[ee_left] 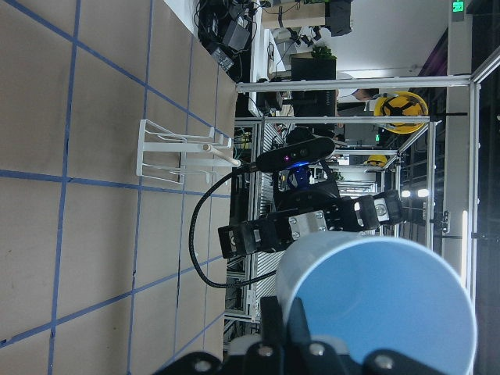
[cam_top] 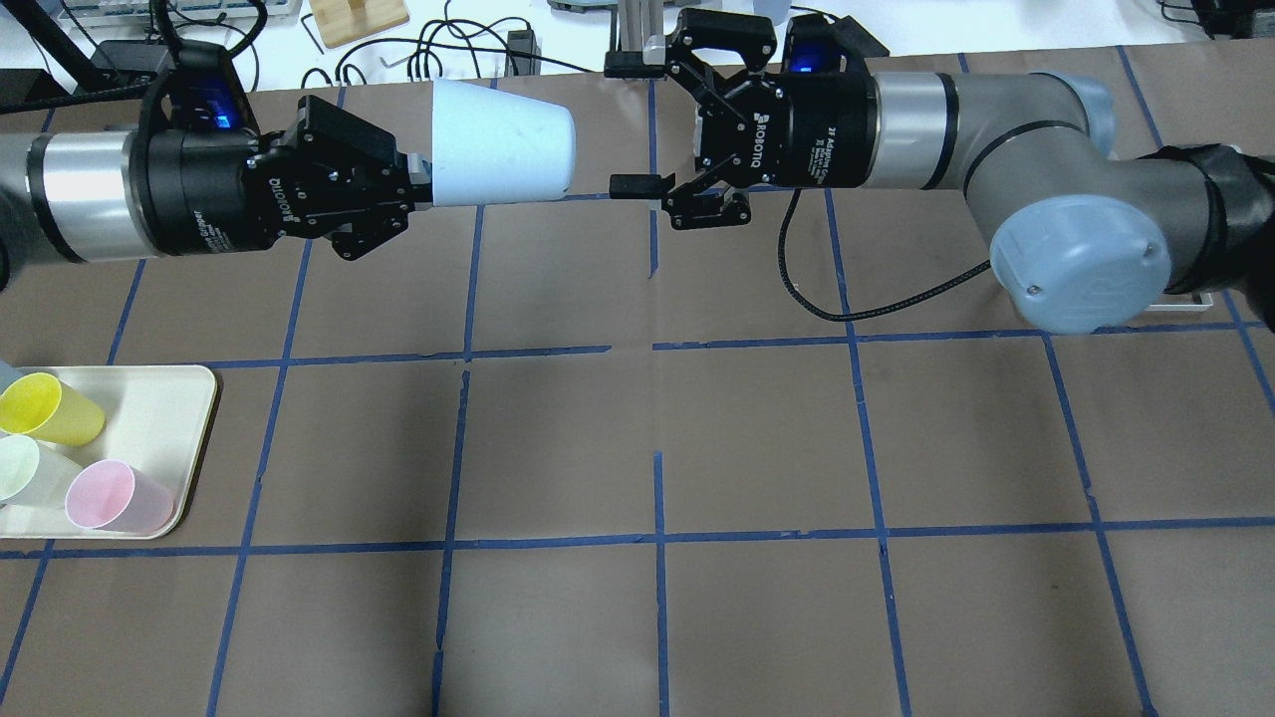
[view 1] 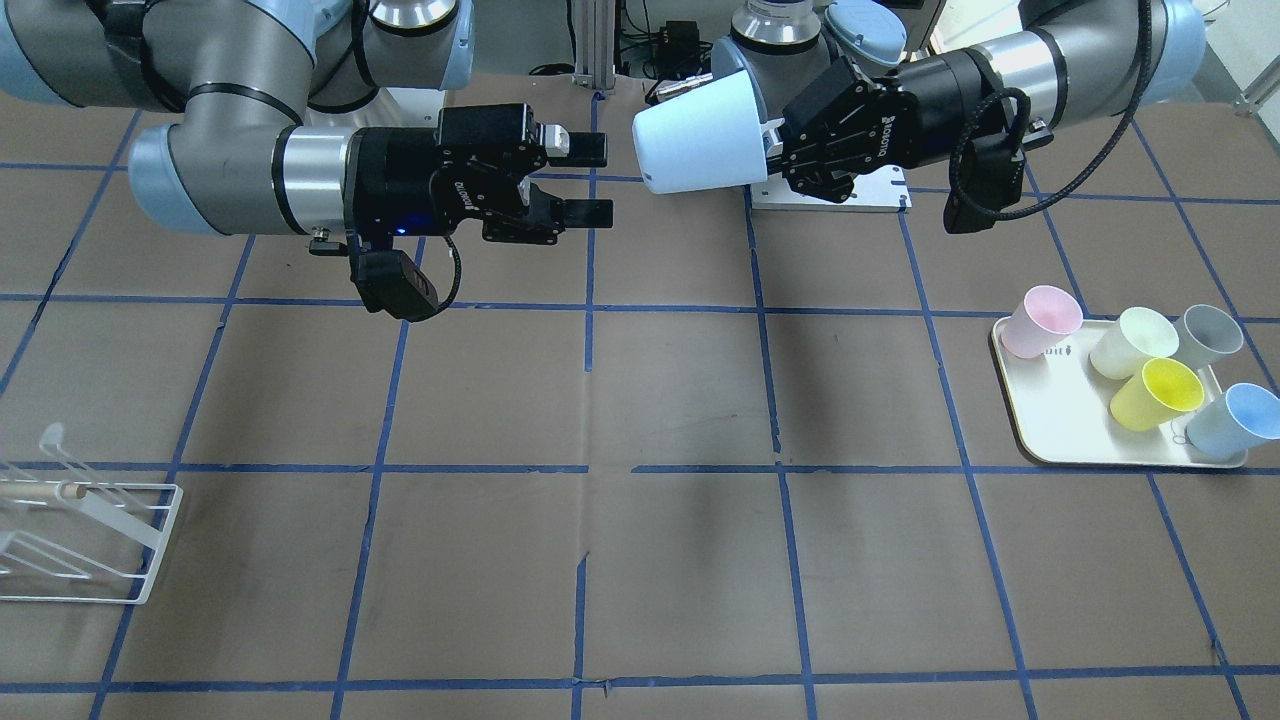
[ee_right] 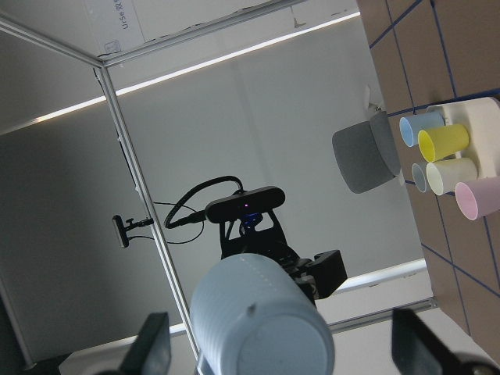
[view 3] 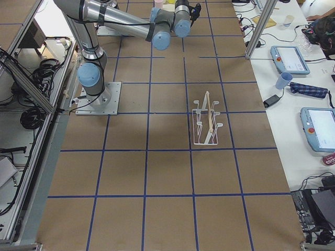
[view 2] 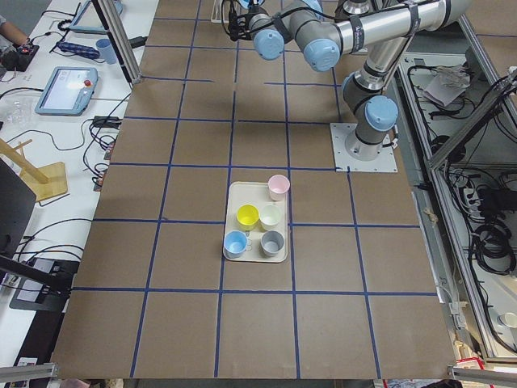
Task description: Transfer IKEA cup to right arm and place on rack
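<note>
The IKEA cup point(cam_top: 503, 142), light blue, lies sideways in the air with its base toward the right arm. My left gripper point(cam_top: 413, 181) is shut on its rim; both also show in the front view, the cup point(view 1: 700, 135) and the gripper point(view 1: 772, 140). My right gripper point(cam_top: 631, 127) is open and empty, fingers spread, a short gap from the cup's base; it also shows in the front view point(view 1: 595, 182). In the right wrist view the cup's base point(ee_right: 262, 320) sits between the fingers point(ee_right: 152, 348). The white wire rack point(view 1: 90, 540) stands far off on the right arm's side.
A cream tray point(view 1: 1060, 430) on the left arm's side holds a second blue cup point(view 1: 1235, 420), a yellow cup point(view 1: 1158, 393), a pink cup point(view 1: 1040, 320) and two pale ones. The brown table has a blue tape grid. The rack point(view 3: 207, 123) holds no cups.
</note>
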Action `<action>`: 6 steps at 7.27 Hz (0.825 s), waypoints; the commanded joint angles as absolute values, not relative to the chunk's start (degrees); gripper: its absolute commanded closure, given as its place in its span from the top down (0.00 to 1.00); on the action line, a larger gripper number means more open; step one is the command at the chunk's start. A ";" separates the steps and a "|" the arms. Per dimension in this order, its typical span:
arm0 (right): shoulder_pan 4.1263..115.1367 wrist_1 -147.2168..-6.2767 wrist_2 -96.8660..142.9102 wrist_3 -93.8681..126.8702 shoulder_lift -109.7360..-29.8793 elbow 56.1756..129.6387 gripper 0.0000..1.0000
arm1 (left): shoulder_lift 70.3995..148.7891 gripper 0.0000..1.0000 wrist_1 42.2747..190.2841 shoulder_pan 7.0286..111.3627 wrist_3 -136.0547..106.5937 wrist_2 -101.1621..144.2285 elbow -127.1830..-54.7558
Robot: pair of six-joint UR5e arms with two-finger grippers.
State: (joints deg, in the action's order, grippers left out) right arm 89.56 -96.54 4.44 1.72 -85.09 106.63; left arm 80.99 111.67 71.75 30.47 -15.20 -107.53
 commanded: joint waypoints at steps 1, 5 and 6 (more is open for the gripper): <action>90.35 -97.46 6.15 3.78 -85.08 106.61 1.00 | 81.47 0.00 109.78 73.03 29.80 -13.20 -108.45; 90.97 -97.65 6.07 4.91 -84.64 106.52 1.00 | 81.13 0.00 108.28 73.83 26.73 -13.10 -108.46; 90.97 -97.73 5.98 5.53 -84.64 106.52 0.89 | 81.30 0.00 108.02 73.92 26.28 -13.10 -108.54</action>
